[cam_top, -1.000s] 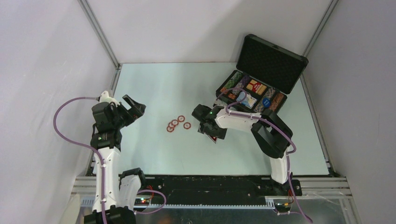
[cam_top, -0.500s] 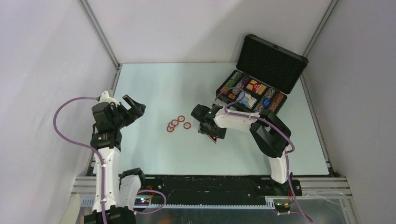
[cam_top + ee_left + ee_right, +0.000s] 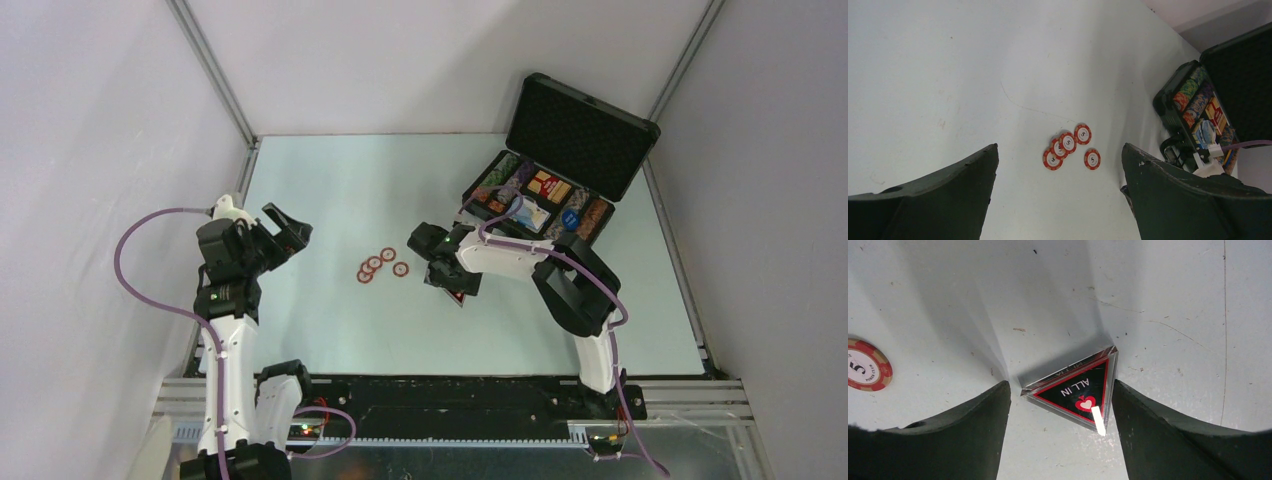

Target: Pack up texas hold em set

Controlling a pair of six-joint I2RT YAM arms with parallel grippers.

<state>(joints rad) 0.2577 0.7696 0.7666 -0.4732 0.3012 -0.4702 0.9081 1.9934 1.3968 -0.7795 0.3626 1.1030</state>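
right gripper (image 3: 1060,386) has narrowed around the black triangular marker (image 3: 1075,392), jaws still apart, not pinching.
marker lies centre frame; red-white chips (image 3: 380,265) to its left, open case (image 3: 582,128) upper right; left gripper (image 3: 1060,150) spread wide.

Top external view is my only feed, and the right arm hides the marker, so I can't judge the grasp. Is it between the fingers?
Observer: Yes. The right wrist view shows the black triangular marker flat on the table, between the fingers of the open right gripper.
Operator: Which face is up?
Observer: The printed one, reading ALL IN.
Operator: Chip value?
Observer: The red-white chip beside it shows a 5.
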